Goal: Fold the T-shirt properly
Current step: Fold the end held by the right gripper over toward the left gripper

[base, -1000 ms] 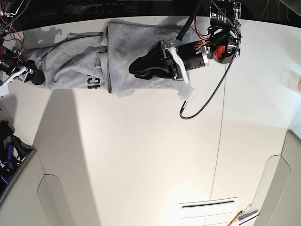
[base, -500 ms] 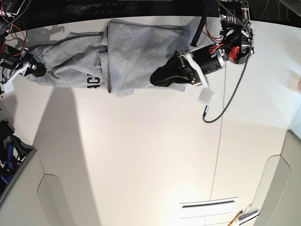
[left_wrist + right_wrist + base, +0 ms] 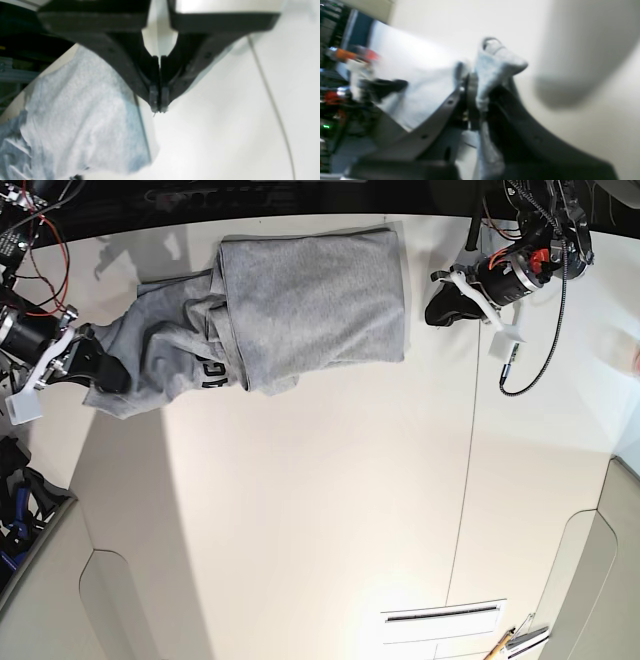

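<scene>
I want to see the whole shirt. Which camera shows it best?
The base view: the whole T-shirt lies partly folded there. The left wrist view shows one blurry edge; the right wrist view shows a bunch pinched in the right tool.

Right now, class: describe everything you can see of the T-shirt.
The T-shirt is heather-grey, soft-looking cotton, lying partly folded and rumpled on the white table. A smooth plain panel covers one side; black lettering peeks at the fold. The right gripper pinches a bunched edge; the left gripper is shut beside it, holding nothing.

Just a plain white surface (image 3: 300, 510), a seam line running down the right, slotted vent plate (image 3: 443, 613) lower right.
</scene>
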Robot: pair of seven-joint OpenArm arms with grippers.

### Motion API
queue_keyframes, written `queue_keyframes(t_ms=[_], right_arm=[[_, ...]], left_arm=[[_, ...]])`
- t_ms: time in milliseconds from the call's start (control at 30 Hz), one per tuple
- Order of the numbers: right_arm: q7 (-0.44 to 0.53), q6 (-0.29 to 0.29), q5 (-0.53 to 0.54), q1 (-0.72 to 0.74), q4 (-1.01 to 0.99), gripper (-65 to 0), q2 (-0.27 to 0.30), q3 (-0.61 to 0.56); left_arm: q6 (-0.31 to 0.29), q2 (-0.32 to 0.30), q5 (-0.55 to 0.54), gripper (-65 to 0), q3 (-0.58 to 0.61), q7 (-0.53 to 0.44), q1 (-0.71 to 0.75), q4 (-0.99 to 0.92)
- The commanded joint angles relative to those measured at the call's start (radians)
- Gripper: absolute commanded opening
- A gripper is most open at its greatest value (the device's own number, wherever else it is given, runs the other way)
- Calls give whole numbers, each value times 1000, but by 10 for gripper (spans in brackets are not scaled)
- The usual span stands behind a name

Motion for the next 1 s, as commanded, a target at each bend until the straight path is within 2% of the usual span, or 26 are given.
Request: queue_keyframes(t_ms=[0,167,300,467,600,767,967], right_arm=[[15,4,34,6,36,-650,-21,-5],[15,4,24,3,50,-650,-149,-146],[66,4,-65,-8,50,-650,-194,-339],[146,3,-200,-8,50,-650,-206,-551],[212,2,-306,-8,50,-650,-206,-678],[293,-1,-406,-8,50,-650,-207,-794],[324,-1,-485,-8,50,-650,-207,-888]], left_arm=[[-6,-7,-21,-650,-3,-14,-2,14],[-6,-7,-21,-650,-3,-14,-2,14],[-6,-7,-20,-650,-3,-14,-2,14],[-6,-7,-20,-650,-3,-14,-2,14],[-6,-7,-21,-650,-3,-14,-2,14],[-6,-7,-21,-650,-3,-14,-2,14],[-6,-7,-21,-650,-3,-14,-2,14]])
